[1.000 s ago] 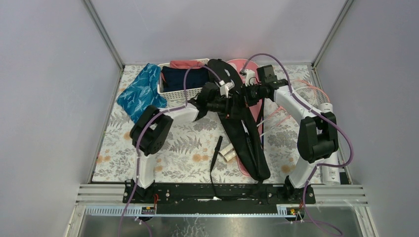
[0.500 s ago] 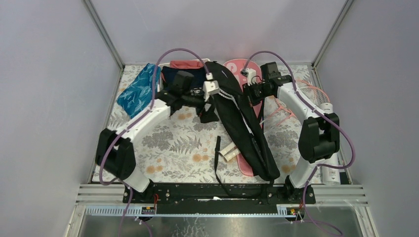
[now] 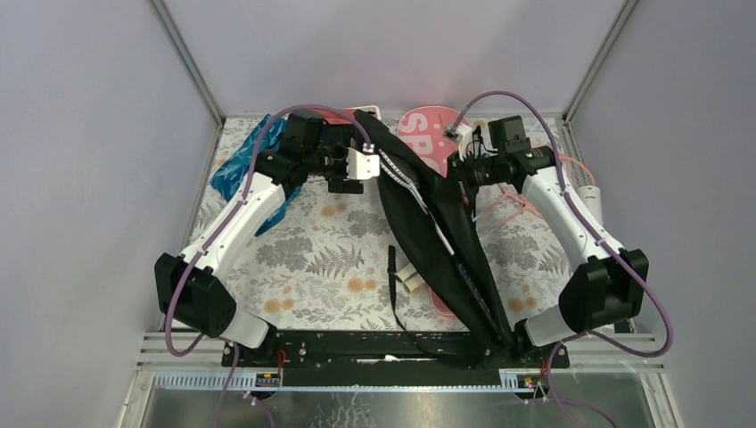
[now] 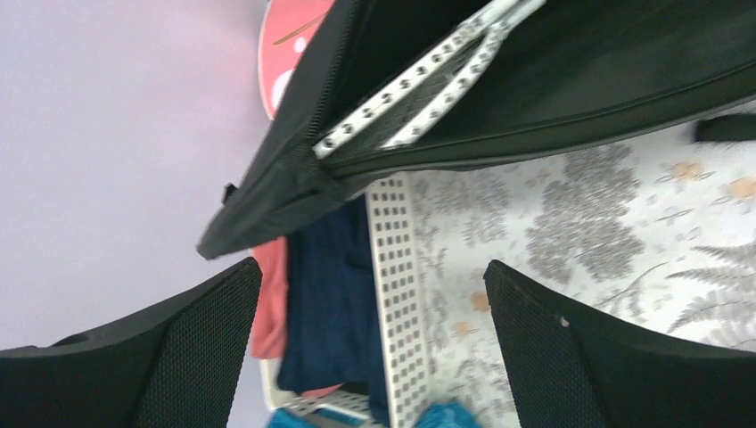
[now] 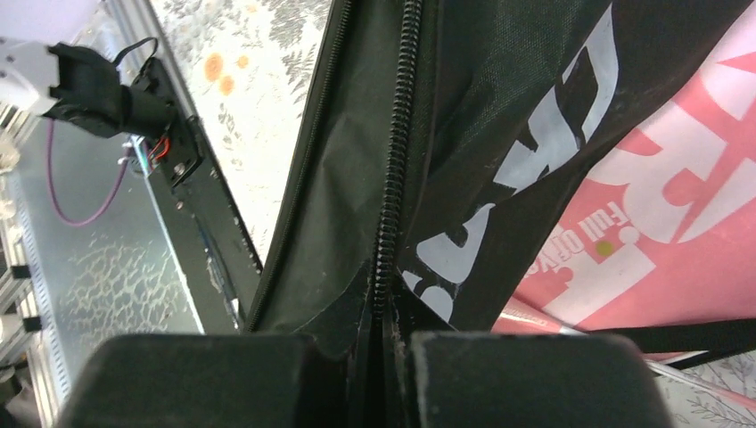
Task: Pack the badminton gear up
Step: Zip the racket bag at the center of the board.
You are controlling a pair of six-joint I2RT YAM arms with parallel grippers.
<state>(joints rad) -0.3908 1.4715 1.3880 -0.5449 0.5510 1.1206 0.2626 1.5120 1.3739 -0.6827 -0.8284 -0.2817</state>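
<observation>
Far left first: a blue patterned cloth (image 3: 241, 165) on the floral tablecloth (image 3: 330, 259). Next along, the left gripper (image 3: 349, 171). Gapes as wide as can be, clutches nothing, hovers just beside the upper part of the black racket-shaped fabric bag (image 3: 432, 236). Below it in the wrist view, a white slatted plastic basket (image 4: 397, 259) with navy and red clothes. Mostly hidden behind the arm from overhead.

Centre now, the black bag again, long and slim. Stretches from the far middle of the table down to the near edge, right of centre. Zip open along the side, and inside, a white racket frame (image 4: 419, 89) dotted with string holes. Dark handle in sight. Big white letters on the black fabric, cut off, not readable whole. Just left of it, a loose black strap (image 3: 390, 276) on the cloth.

Behind and underneath, the pink racket-shaped bag (image 3: 426, 134), largely covered. Shows "SP" in white overhead and small print starting "Full" at the right wrist, the rest cut off.

Then the right gripper (image 3: 462, 171), clamped tight on the black bag's zip edge. Far right, the long white shuttlecock tube (image 3: 592, 201), partly behind the right arm.
</observation>
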